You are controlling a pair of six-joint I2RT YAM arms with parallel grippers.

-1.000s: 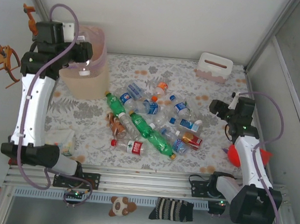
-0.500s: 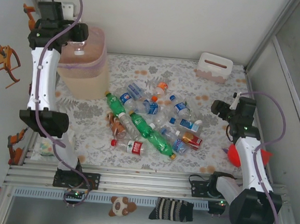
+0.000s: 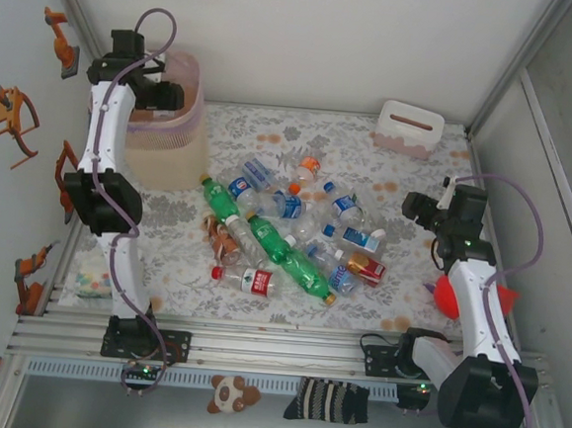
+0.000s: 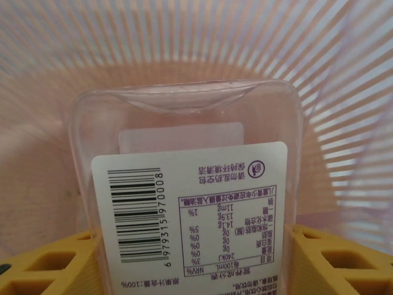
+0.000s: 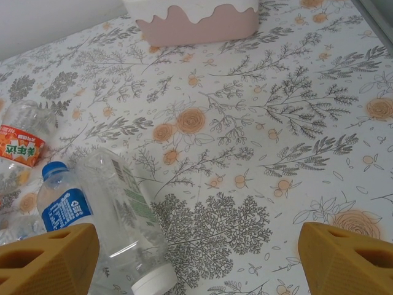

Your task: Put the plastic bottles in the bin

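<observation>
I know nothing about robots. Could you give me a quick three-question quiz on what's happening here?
1. True or false: the left gripper holds a bottle over the bin.
2. The right gripper is: A) open above the table; B) shut on a green bottle; C) inside the bin.
3. What colour are the two longest bottles in the pile?

Key: 1 true; 2 A; 3 green.
</observation>
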